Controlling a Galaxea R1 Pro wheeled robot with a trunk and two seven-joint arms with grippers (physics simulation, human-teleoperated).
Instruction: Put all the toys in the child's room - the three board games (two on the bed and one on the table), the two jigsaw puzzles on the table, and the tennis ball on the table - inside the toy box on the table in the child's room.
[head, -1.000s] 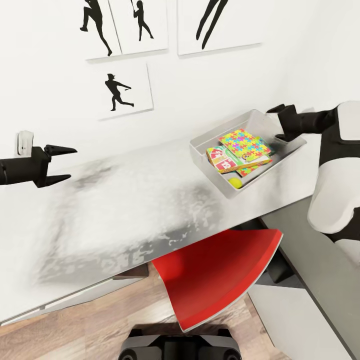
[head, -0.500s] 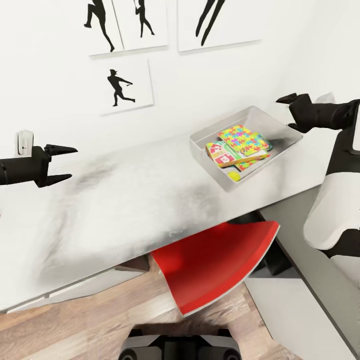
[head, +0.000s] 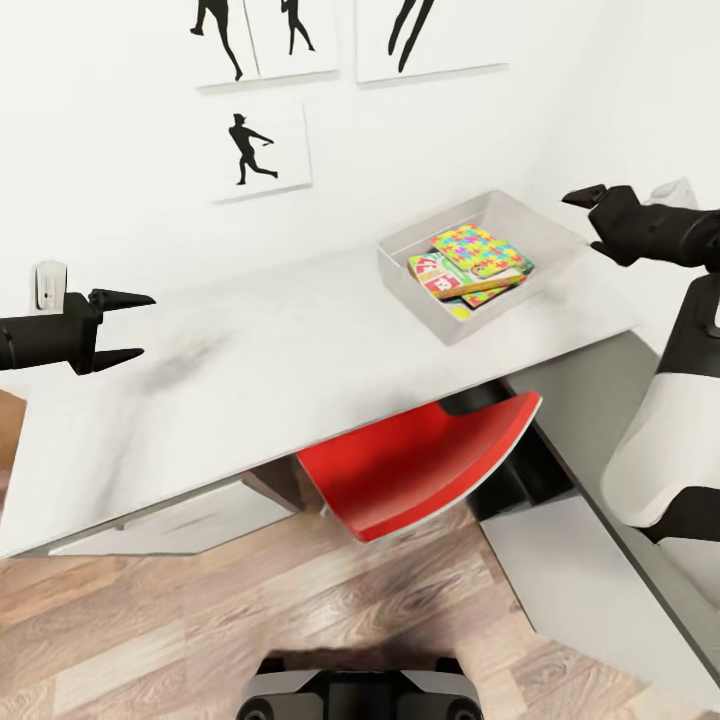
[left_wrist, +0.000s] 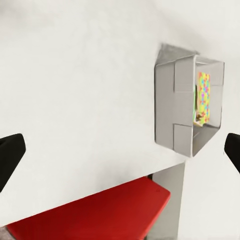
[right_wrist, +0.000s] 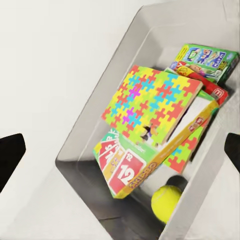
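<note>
Sitting at the white table's (head: 250, 380) far right corner, the grey rectangular toy box (head: 425, 296) holds colourful jigsaw puzzles (right_wrist: 150, 102), board games (right_wrist: 127, 170) and yellow tennis ball (right_wrist: 166, 202), while both black grippers, left (head: 118, 328) and right (head: 592, 208), hover with fingers spread, empty.

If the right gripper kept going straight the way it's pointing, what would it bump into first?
Probably the jigsaw puzzle lying on top in the toy box: the right gripper looks straight down its fingers at it, though depth is hard to judge.

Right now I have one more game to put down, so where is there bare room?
The white tabletop lies bare between the left pincer and the grey toy box. The box is crowded with a multicoloured jigsaw puzzle box, games and a yellow tennis ball.
</note>
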